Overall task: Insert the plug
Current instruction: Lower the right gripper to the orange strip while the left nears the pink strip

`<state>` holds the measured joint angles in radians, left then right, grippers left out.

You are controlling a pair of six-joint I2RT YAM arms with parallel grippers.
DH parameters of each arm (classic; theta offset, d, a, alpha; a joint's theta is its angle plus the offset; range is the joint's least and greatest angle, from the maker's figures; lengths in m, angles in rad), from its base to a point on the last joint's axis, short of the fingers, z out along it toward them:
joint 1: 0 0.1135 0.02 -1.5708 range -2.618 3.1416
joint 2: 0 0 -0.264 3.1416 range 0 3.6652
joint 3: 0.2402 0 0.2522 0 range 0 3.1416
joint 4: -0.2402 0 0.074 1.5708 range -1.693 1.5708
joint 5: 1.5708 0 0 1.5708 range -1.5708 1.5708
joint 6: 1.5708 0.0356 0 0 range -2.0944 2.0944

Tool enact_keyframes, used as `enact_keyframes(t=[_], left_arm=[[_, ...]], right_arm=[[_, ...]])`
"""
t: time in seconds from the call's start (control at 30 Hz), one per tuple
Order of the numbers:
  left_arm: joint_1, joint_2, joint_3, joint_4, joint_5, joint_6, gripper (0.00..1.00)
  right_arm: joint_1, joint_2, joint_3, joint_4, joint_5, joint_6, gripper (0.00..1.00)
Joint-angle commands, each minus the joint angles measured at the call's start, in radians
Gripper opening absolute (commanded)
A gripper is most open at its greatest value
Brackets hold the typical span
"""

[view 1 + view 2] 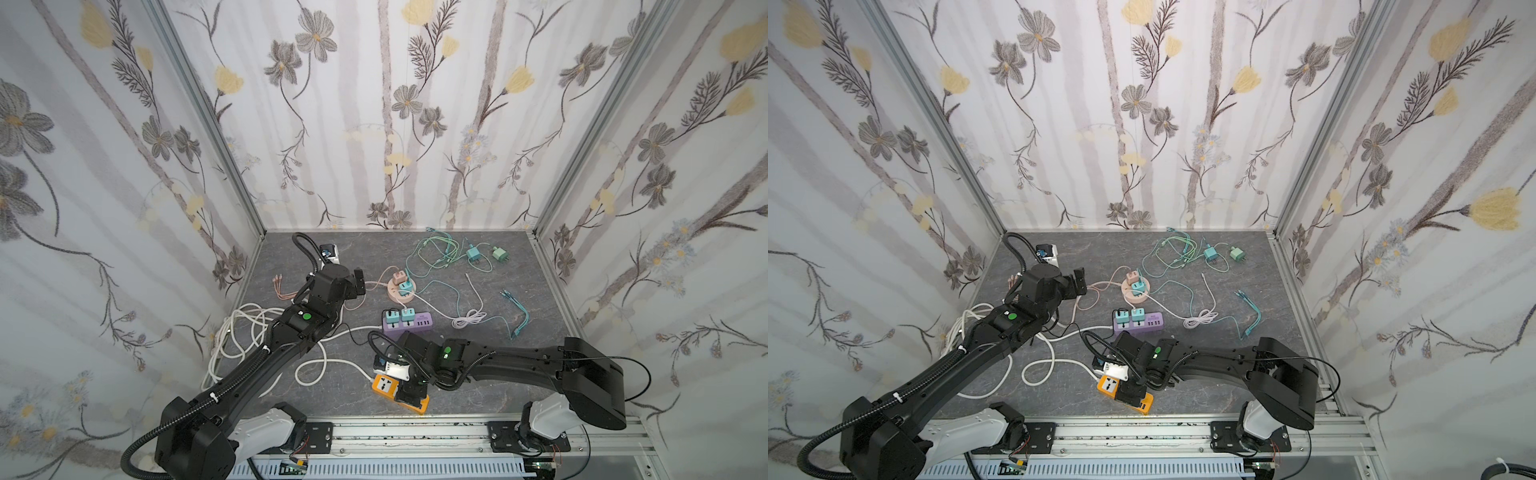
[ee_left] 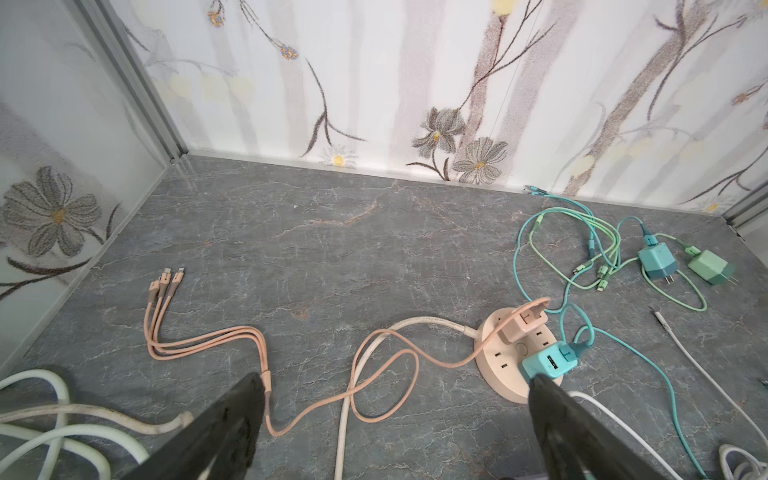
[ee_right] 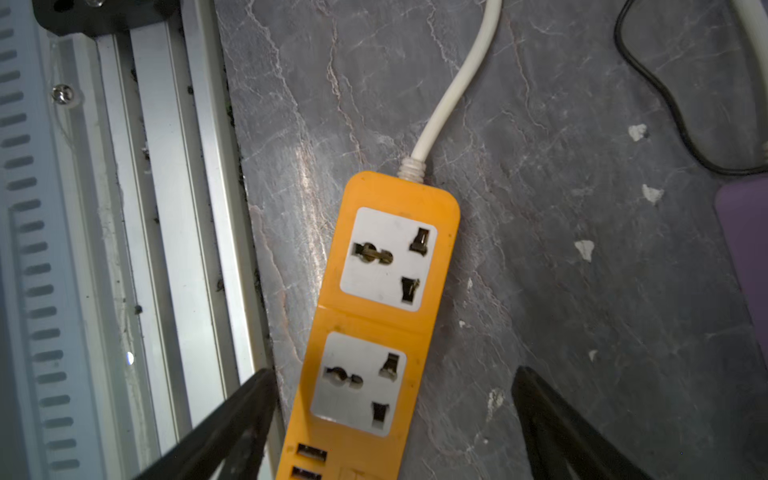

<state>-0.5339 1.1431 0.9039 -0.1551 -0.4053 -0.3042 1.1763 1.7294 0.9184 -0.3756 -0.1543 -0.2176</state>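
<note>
Orange power strip (image 3: 374,324) between the right fingers (image 3: 241,419)
They stand wide astride it, near the worktop (image 3: 561,270) front edge; left fingers (image 2: 232,419) wide, holding nothing.

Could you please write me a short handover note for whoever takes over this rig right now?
The left gripper is open and empty, near the round socket hub, which already carries two chargers.
The right gripper is open and empty, over the orange power strip; both its sockets are free.
A teal charger and a green charger lie loose at the back.
Done: no plug is held yet.
Left: pick up a plug and push it into a socket.
</note>
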Motion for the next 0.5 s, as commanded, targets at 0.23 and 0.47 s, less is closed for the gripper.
enact_keyframes(t=[0.23, 0.47], left_arm=[[0.025, -0.012, -0.031, -0.040, -0.033, -0.068, 1.00], [0.043, -0.011, -0.054, -0.066, -0.045, -0.078, 1.00]], right_arm=[[0.035, 0.217, 0.190, -0.175, 0.005, -0.137, 0.75], [0.003, 0.233, 0.198, -0.179, 0.093, -0.211, 0.39]])
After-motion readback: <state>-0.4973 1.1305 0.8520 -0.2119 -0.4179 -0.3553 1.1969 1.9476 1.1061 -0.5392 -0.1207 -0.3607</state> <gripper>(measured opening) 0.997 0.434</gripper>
